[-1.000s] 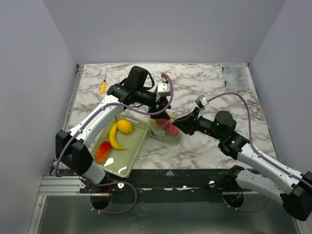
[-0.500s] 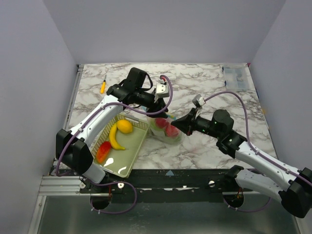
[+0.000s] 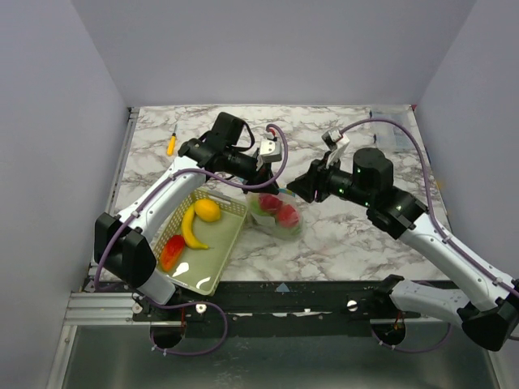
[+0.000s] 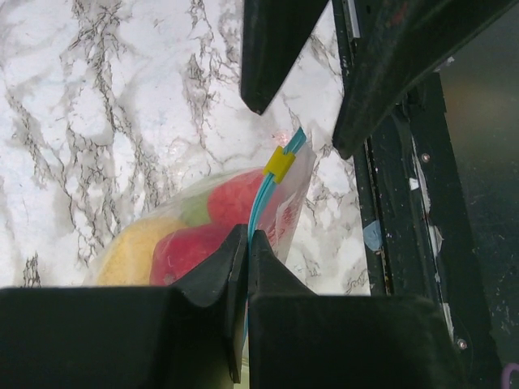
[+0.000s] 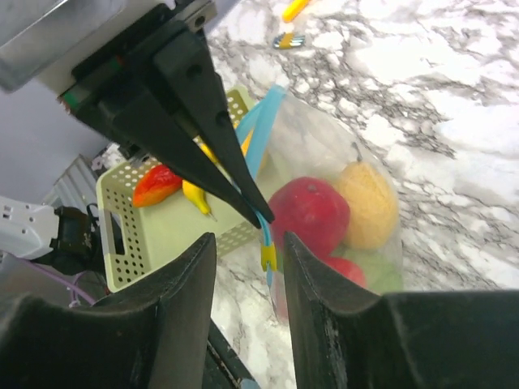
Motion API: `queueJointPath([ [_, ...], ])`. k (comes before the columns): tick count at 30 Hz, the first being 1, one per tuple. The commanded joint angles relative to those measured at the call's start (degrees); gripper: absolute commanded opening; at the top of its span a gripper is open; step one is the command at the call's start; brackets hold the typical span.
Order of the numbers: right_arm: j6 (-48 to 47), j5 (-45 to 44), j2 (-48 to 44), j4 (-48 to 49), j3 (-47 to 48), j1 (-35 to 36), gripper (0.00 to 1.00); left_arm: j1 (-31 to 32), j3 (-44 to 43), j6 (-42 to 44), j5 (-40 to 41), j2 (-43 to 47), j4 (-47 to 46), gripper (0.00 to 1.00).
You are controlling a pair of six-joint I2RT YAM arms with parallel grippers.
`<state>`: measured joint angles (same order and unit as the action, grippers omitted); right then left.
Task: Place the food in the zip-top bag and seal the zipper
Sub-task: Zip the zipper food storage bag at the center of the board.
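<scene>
The clear zip-top bag (image 3: 277, 217) lies on the marble table just right of the basket. It holds food: a red apple (image 5: 312, 212), a yellow pear (image 5: 369, 198) and something green. My left gripper (image 4: 247, 243) is shut on the light-blue zipper (image 4: 261, 201) at the bag's rim, which it holds upright. A yellow slider (image 4: 280, 164) sits on the strip just beyond its tips. My right gripper (image 5: 250, 235) is open, its fingers on either side of the slider (image 5: 268, 258) without touching it. In the top view both grippers meet above the bag, left gripper (image 3: 270, 186) and right gripper (image 3: 298, 188).
The pale green mesh basket (image 3: 217, 255) at the left holds a banana (image 3: 190, 228), a yellow-orange fruit (image 3: 208, 209) and a red-orange piece (image 3: 171, 252). A small orange toy (image 3: 171, 146) lies at the back left. A clear item (image 3: 391, 126) sits at the back right.
My left gripper has closed on the zipper. My right gripper has opened and lifted up and back from the bag.
</scene>
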<state>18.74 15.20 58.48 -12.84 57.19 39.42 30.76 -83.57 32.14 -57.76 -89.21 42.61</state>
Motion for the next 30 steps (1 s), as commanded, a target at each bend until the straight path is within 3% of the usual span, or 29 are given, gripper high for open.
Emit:
queueJointPath([
  [1, -0.8, -5.3, 3.9, -17.2, 8.8, 0.1, 0.42, 0.1, -1.9, 1.0, -3.5, 0.1, 0.4, 0.0],
  [5, -2.4, -4.1, 7.1, -21.6, 13.3, 0.1, 0.41, 0.1, -2.1, 0.7, -4.8, 0.3, 0.3, 0.0],
  [14, -5.6, 4.5, 9.1, -20.7, 15.3, 0.1, 0.35, 0.1, -2.5, 0.4, -5.8, 0.0, 0.5, 0.0],
  [18, -7.4, 3.6, 9.9, -20.5, 15.1, 0.2, 0.35, 0.0, -2.6, 0.4, -6.0, -0.1, 0.5, 0.0],
  [30, -10.4, 7.3, 11.6, -19.5, 15.4, 0.1, 0.21, 0.1, -3.0, 1.0, -6.8, -0.6, 1.4, 0.0],
])
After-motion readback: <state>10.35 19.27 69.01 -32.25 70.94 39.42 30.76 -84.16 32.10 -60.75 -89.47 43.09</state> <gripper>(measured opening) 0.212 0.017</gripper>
